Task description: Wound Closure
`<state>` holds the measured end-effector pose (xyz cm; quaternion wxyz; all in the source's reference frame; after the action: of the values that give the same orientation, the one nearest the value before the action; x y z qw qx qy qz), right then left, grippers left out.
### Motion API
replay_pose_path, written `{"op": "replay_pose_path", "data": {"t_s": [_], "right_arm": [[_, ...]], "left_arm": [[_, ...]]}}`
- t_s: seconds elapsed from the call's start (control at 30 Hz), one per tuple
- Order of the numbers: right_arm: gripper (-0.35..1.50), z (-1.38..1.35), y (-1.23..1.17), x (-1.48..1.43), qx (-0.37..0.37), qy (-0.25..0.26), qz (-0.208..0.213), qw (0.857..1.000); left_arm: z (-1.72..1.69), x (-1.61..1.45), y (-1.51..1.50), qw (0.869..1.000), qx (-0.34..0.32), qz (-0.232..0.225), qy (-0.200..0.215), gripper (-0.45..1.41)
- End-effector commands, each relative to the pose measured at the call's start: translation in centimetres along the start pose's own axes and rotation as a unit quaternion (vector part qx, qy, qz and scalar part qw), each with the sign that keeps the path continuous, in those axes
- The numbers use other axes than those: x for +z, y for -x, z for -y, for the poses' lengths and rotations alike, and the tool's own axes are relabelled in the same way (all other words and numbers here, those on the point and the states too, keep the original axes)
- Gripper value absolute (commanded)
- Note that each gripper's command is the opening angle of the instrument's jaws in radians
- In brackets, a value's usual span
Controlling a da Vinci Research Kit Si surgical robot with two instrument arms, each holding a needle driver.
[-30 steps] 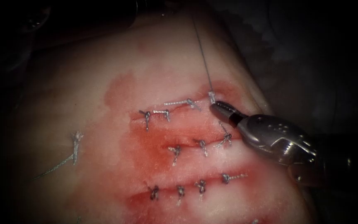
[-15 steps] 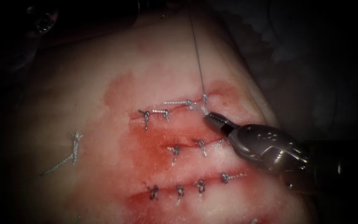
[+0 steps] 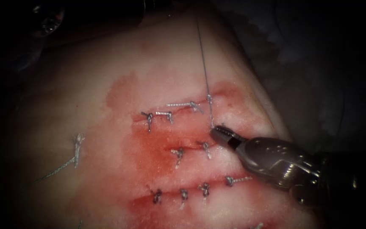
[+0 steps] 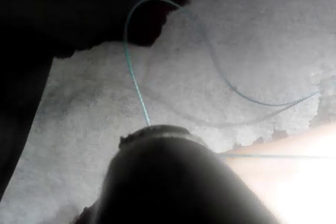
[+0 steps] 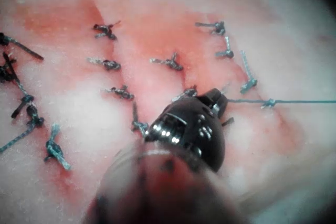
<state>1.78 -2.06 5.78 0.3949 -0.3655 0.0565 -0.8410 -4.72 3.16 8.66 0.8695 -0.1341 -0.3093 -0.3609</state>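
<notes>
Right tool (image 3: 217,132) low right of the endoscope frame, fingers clenched on the thread (image 3: 210,114) just below the top cut's right end. Thread taut from there up through a knot (image 3: 209,98) and away toward the top edge. Tissue (image 3: 85,110) under it, three stitched cuts across red fluid (image 3: 149,146). Needle unseen. Left tool (image 4: 173,182) a dark blur in its wrist view, fingers' state impossible to tell, thread looping past.
</notes>
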Motion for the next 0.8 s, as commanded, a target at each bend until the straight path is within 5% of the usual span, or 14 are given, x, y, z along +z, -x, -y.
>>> {"op": "replay_pose_path", "data": {"t_s": [0.03,0.27,0.3,0.33,0.43,0.8], "right_arm": [[-0.35,-0.02,0.03,0.11,0.003,-0.001,0.004,1.0],[-0.32,0.11,0.18,0.15,0.008,-0.018,0.064,0.998],[-0.03,0.13,0.2,0.17,0.01,-0.022,0.076,0.997],[0.49,0.17,0.22,0.15,0.011,-0.032,0.109,0.993],[1.08,0.25,0.26,0.09,0.019,-0.059,0.131,0.989],[0.93,0.64,0.06,0.25,0.047,-0.137,0.13,0.981]], "left_arm": [[-0.07,0.05,0.11,1.0,-0.001,0.004,-0.002,-0.45],[0.15,-0.02,0.11,1.0,-0.005,0.005,-0.023,-0.45],[0.18,-0.02,0.13,1.0,-0.006,0.005,-0.028,-0.45],[0.24,-0.05,0.16,0.999,-0.008,0.006,-0.042,-0.45],[0.33,-0.16,0.23,0.998,-0.011,0.006,-0.057,-0.45],[0.4,-0.35,0.22,0.998,-0.01,0.007,-0.068,-0.45]]}}
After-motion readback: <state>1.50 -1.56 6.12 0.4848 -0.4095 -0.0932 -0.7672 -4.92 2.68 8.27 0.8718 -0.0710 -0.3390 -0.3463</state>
